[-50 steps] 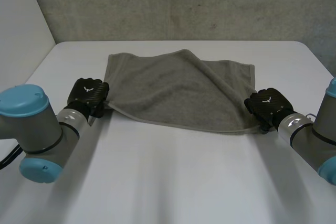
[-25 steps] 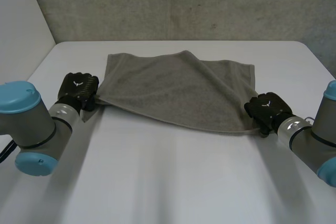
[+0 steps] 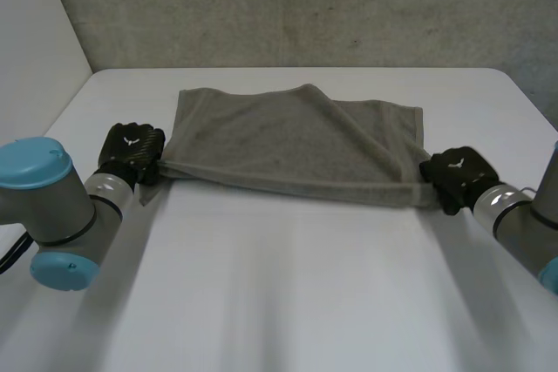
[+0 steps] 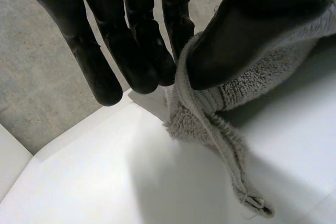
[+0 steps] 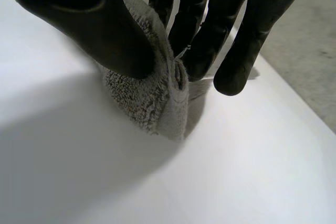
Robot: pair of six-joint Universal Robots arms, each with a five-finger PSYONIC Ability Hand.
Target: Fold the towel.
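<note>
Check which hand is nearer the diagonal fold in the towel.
Right. The right hand pinches a near corner of the towel, close to where the diagonal fold ends; the left hand pinches the other near corner, far from it.

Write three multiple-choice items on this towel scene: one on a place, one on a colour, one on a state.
1. Where does the left hand hold the towel?
A. its middle
B. its near left corner
C. its far edge

2. What colour is the towel?
A. red
B. blue
C. grey

3. What is the right hand doing?
A. pinching the towel
B. spread flat, holding nothing
C. curled on nothing

Answers: 1 B, the head view puts it at that corner; 2 C, it is grey in every view; 3 A, its wrist view shows cloth pinched between thumb and fingers.
</note>
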